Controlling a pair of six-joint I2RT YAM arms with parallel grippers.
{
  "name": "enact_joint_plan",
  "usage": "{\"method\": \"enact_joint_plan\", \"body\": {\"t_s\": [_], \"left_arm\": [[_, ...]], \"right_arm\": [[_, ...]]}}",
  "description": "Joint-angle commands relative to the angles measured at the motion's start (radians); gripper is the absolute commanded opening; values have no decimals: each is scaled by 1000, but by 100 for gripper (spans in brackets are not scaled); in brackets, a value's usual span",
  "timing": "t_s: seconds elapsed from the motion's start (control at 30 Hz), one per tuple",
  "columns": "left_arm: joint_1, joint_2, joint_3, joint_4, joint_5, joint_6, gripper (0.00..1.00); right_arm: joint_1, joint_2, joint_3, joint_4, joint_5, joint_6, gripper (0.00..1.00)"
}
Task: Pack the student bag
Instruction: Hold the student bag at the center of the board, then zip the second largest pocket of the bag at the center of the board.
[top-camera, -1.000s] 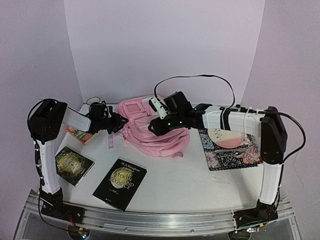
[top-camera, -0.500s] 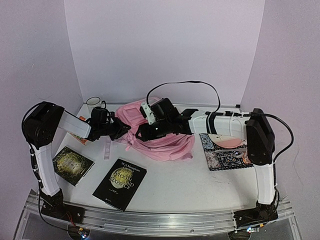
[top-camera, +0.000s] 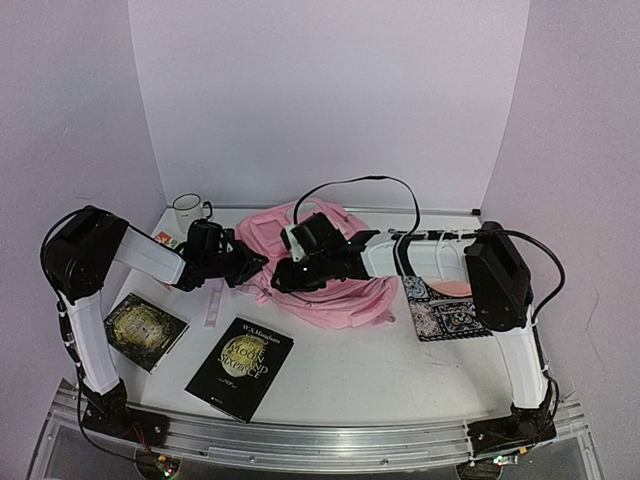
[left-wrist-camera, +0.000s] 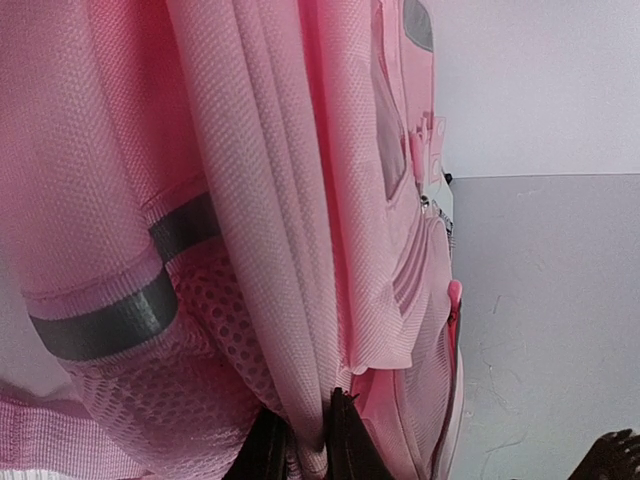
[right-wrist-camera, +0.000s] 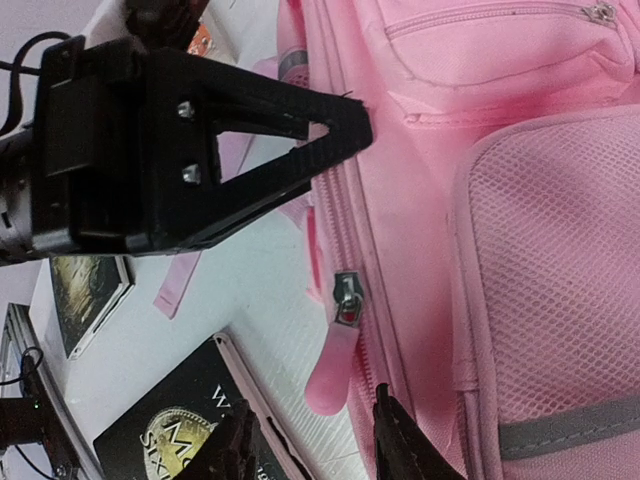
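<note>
Student bag (top-camera: 340, 295): lay slumped on its side at the back middle of the table (top-camera: 390, 370), between the two arms, with the zipped front pockets facing up.
Left claw (left-wrist-camera: 305, 452): was clenched on the bag's left edge. In its own wrist view a fold of pink fabric ran up from between the two dark fingers (left-wrist-camera: 345, 440).
Bag fabric by that grip: showed ribbed pink cloth, open mesh below it, and a grey reflective band (left-wrist-camera: 105, 325) across the mesh.
Right claw (right-wrist-camera: 310, 450): was released, jaws apart, and hung low over the bag's left front just beside the left claw.
Zip pull (right-wrist-camera: 335, 365): was a pink tab hanging from a metal slider on a long zipper. It lay just ahead of the right claw's gap, not between the fingertips.
Contact of the right claw with the bag: could not be told.
Black book (top-camera: 240, 368): lay flat near the front, left of centre, well apart from the bag.
Gold-emblem book (top-camera: 143, 330): lay flat by the left arm.
Mug (top-camera: 186, 206): stood upright at the back left corner.
Patterned mat (top-camera: 450, 312): lay just right of the bag, partly under the right arm.
Pink strip (top-camera: 212, 302): lay on the table near the left claw.
</note>
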Motion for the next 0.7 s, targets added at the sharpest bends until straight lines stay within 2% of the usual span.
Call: {"method": "enact_joint_plan", "body": {"t_s": [0.0,0.33,0.63,0.67], "left_arm": [[-27,-61,-11,93,24,-11,0],[-46,-85,-29,109,15,-23,0],[-49,-107,-37,112,-3,-6,0],[-49,-104,-36,112,-5,-1,0]], "right_arm": [[6,48,50,1,84,10,38],[6,103,84,-3,110,-6,29],[5,84,43,-24,168,-33,0],[6,70,32,-24,164,-39,0]]}}
